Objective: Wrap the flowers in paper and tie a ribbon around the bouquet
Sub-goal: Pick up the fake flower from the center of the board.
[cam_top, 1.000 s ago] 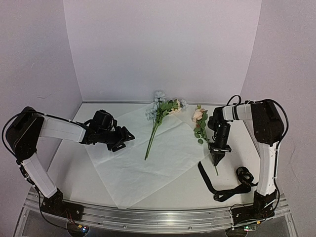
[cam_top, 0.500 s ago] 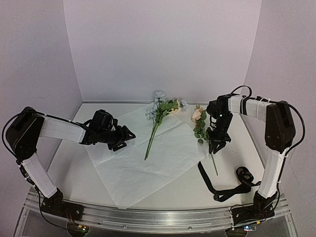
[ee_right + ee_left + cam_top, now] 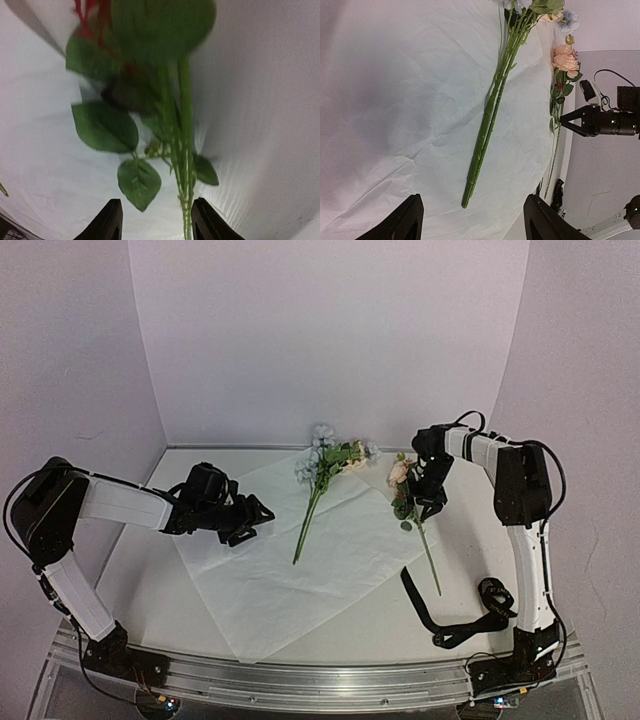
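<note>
while peach sprig (image 3: 401,474) lies along right edge of paper (image 3: 260,590), right tool (image 3: 415,508) hovers over its leaves, jaws spread, gripping nothing; left tool (image 3: 255,518) spread above paper, likely to pin sheet; flowers (image 3: 322,472) rest mid-paper

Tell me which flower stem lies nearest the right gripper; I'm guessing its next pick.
The peach-bloomed stem, beneath the right gripper; the blue-bloomed bunch lies farther left on the paper.

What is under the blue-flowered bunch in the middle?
The paper, spread flat; the blue-flowered bunch rests on it. The table directly beneath is covered by the sheet.
</note>
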You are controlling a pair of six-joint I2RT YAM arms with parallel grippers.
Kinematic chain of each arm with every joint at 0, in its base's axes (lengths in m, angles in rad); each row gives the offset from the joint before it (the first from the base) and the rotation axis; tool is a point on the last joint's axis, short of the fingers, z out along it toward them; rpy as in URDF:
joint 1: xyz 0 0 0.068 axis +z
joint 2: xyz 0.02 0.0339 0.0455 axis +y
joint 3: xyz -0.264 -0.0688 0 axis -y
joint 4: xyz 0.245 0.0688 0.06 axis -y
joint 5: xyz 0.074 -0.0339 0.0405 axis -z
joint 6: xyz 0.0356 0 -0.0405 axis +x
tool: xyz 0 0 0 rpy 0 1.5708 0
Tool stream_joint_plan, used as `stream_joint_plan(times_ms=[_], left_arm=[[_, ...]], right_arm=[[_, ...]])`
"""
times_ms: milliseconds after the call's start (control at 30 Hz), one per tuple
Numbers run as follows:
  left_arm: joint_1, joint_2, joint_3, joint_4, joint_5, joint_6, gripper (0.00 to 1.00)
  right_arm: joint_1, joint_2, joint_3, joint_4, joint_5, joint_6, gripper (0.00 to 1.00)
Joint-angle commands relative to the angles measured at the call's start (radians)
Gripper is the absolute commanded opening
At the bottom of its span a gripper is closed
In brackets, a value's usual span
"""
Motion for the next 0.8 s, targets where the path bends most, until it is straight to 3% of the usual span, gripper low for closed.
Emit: stream_joint_plan(times_ms=[0, 133, 333, 567, 767], left_arm=[[-0.003, -0.017, 0.049, -0.009, 0.010, 0.020, 0.71], [-0.003, 0.001, 0.071, -0.008, 0.021, 0.023, 0.71], [-0.004, 0.011, 0.091, -0.002, 0.032, 0.015, 0.71], [-0.003, 0.020, 0.106, 0.005, 0.041, 0.007, 0.71], [-0.003, 0.018, 0.104, 0.015, 0.045, -0.002, 0.70]], right_arm=[[-0.028, 0.027, 0.075, -0.092, -0.017, 0.050, 0.50], [-0.042, 0.057, 0.117, -0.134, -0.062, 0.093, 0.55], [-0.044, 0.136, 0.210, -0.312, -0.107, 0.132, 0.52], [-0.053, 0.159, 0.185, -0.361, -0.153, 0.207, 0.53], [-0.062, 0.219, 0.219, -0.363, -0.211, 0.307, 0.34]])
